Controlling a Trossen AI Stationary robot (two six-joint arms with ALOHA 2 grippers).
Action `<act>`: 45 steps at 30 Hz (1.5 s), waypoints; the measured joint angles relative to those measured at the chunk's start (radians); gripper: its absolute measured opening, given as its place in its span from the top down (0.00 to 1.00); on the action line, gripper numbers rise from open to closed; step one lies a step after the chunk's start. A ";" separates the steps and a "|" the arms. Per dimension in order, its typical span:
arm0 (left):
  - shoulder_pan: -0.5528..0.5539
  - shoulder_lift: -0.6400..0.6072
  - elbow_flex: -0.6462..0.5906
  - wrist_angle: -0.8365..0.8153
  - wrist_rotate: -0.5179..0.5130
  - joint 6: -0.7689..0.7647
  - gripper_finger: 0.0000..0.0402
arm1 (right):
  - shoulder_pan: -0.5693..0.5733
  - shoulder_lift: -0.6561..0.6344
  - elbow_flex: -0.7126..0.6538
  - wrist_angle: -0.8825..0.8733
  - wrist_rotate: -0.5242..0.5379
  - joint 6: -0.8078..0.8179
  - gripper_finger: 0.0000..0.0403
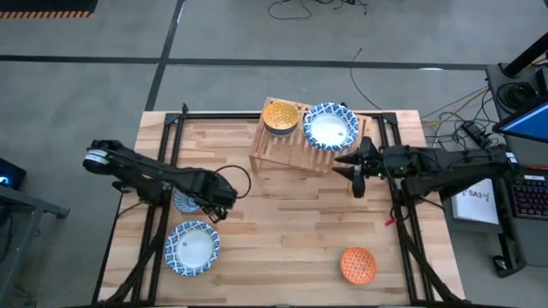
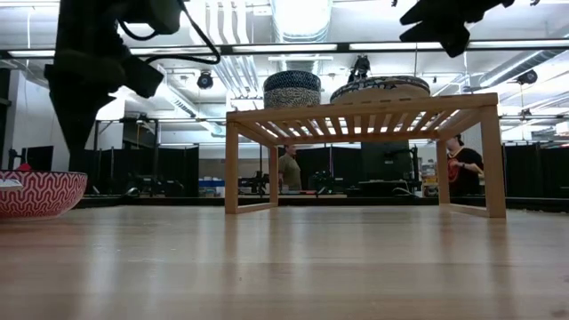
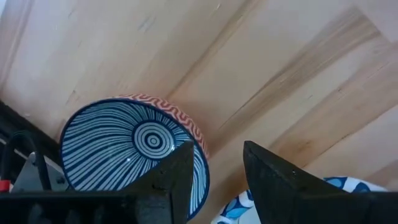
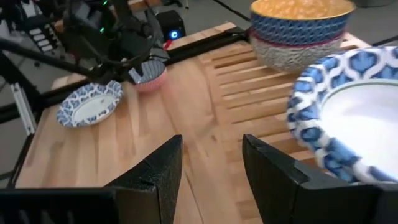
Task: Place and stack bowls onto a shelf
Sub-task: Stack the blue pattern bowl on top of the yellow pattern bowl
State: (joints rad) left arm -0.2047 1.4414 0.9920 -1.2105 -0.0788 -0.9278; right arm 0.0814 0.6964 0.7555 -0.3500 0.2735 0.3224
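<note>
A small pink-red bowl point(image 1: 185, 203) with a blue-striped inside point(image 3: 124, 146) rests by its base on the table at the left. My left gripper point(image 3: 217, 174) hangs open just above it, pointing down, one finger over the inside and one outside the rim point(image 3: 204, 152). The shelf point(image 1: 291, 147) stands at the far middle. It carries a stack of two small bowls point(image 4: 298, 31), the top one yellow inside, and a wide blue-and-white bowl point(image 1: 330, 127). My right gripper point(image 1: 349, 164) is open in the air by the shelf's right end.
Another wide blue-and-white bowl point(image 1: 193, 248) lies on the table near the front left, close to the left arm. An orange bowl point(image 1: 358, 265) sits at the front right. Bare tabletop point(image 1: 282, 222) stretches between them. People stand in the room behind the table.
</note>
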 joint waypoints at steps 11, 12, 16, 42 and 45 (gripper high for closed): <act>0.001 -0.089 -0.066 0.006 0.012 -0.100 0.62 | 0.085 0.058 -0.008 0.000 0.050 0.000 0.61; 0.001 -0.094 -0.091 0.015 0.019 -0.110 0.62 | 0.088 0.062 -0.008 0.000 0.050 0.000 0.61; 0.001 -0.102 -0.183 0.095 0.038 -0.139 0.61 | 0.092 0.073 -0.008 0.000 0.050 0.005 0.61; 0.006 -0.101 -0.089 0.138 0.009 0.005 0.99 | 0.092 0.072 -0.035 0.019 0.060 0.011 0.61; 0.006 -0.101 0.003 0.064 -0.018 0.047 0.99 | 0.092 0.070 -0.035 0.020 0.060 0.011 0.61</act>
State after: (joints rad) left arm -0.1982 1.3403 0.9952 -1.1460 -0.0967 -0.8809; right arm 0.1730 0.7666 0.7200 -0.3304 0.3340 0.3332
